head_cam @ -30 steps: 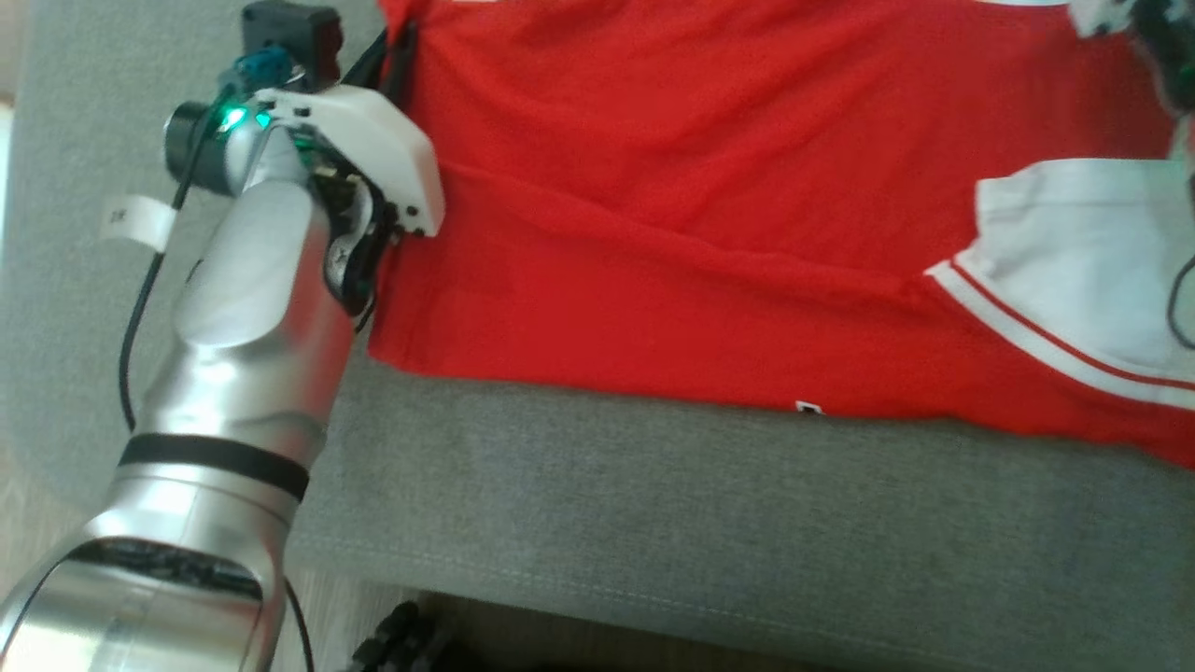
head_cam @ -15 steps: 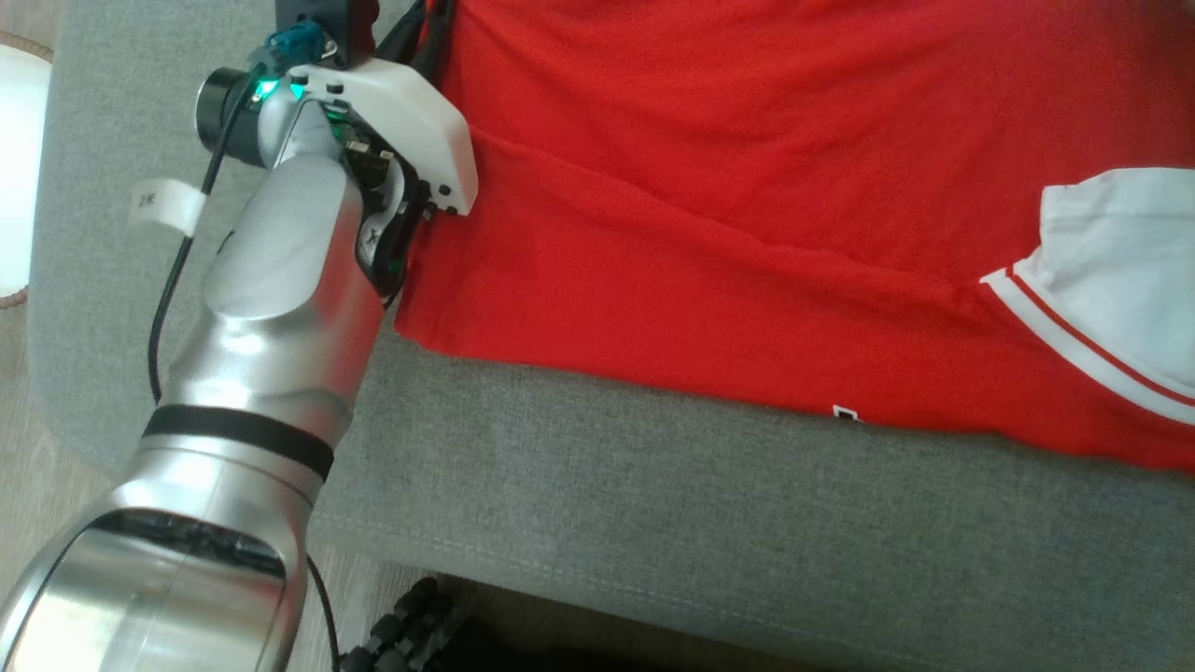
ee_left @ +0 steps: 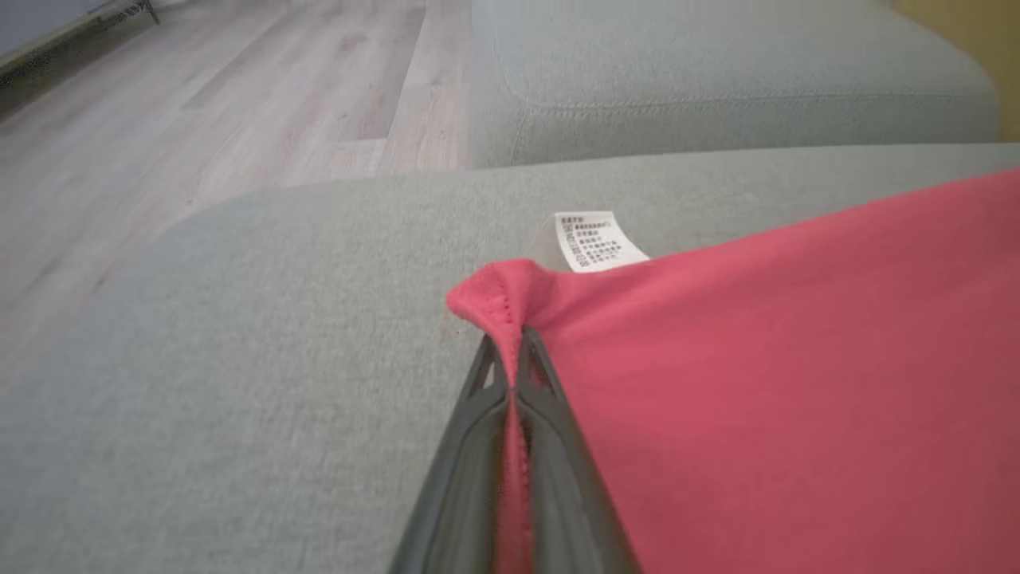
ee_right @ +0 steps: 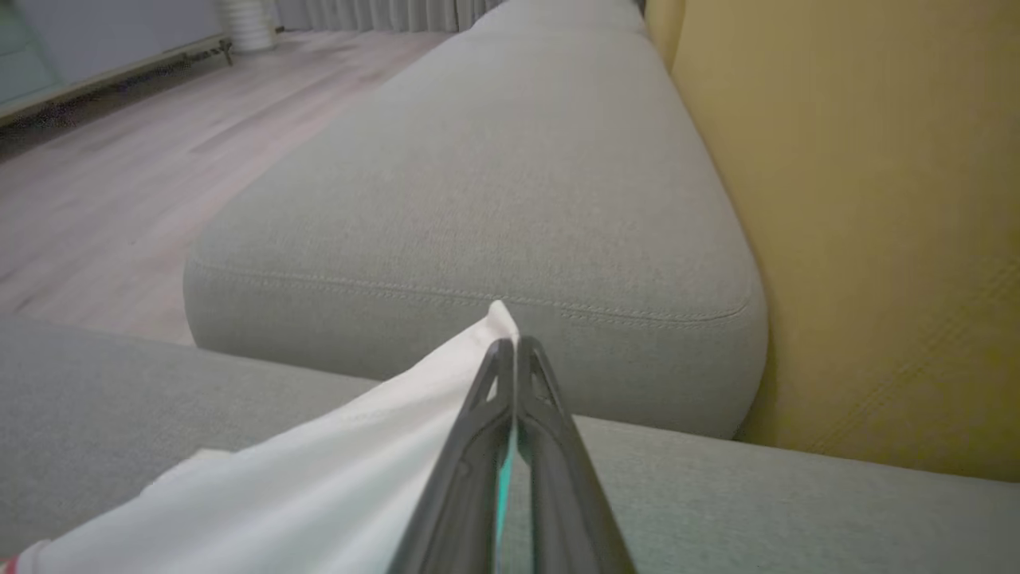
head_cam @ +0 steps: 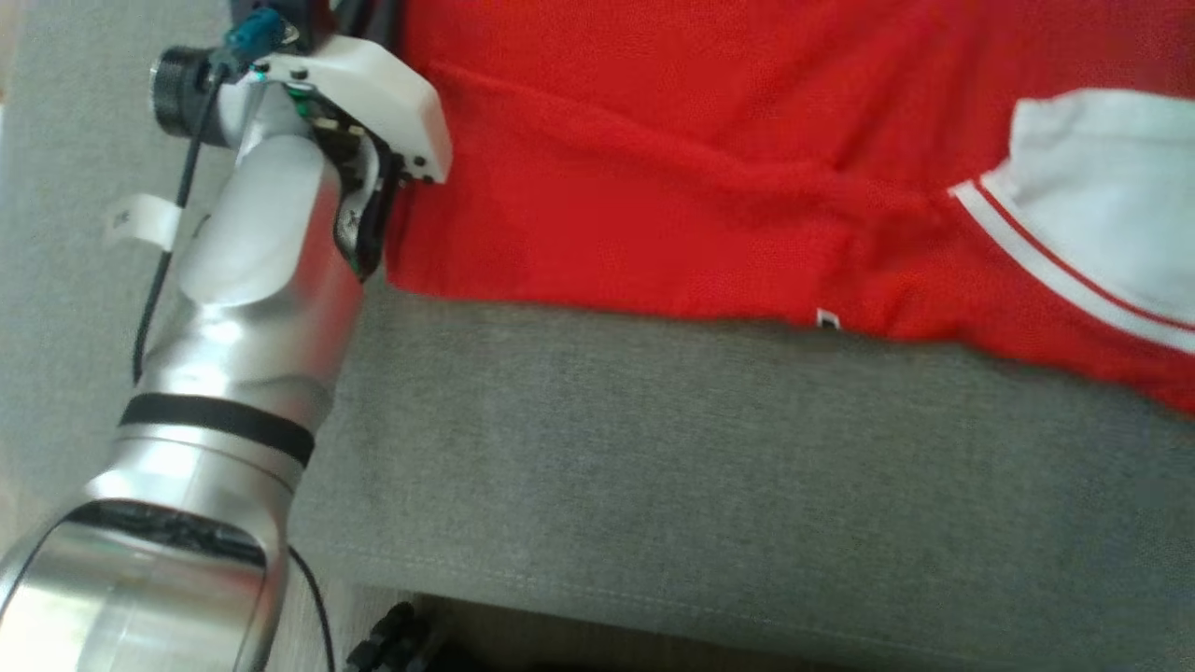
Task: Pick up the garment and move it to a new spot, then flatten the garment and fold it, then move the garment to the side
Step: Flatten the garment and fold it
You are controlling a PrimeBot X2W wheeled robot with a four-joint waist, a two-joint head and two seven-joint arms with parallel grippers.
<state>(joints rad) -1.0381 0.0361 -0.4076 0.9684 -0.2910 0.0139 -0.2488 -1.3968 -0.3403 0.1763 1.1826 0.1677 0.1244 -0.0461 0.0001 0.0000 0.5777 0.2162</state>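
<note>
The garment (head_cam: 653,168) is a red shirt with a white sleeve (head_cam: 1102,187), spread over a grey sofa cushion (head_cam: 653,467). My left arm (head_cam: 271,233) reaches along the shirt's left edge. In the left wrist view my left gripper (ee_left: 510,344) is shut on a bunched corner of the red hem (ee_left: 498,291), beside a white care label (ee_left: 598,239). In the right wrist view my right gripper (ee_right: 510,347) is shut on a corner of the white cloth (ee_right: 335,462), lifted slightly off the cushion.
A second grey cushion (ee_right: 494,183) lies beyond the one under the shirt. A yellow backrest (ee_right: 876,239) runs along one side. Pale wooden floor (ee_left: 199,119) lies past the cushion's edge. A dark cable chain (head_cam: 401,635) sits below the sofa front.
The shirt has moved away from the sofa's front edge, so it sits higher in the picture. My right gripper has closed on the white cloth. My left gripper keeps its hold on the red hem.
</note>
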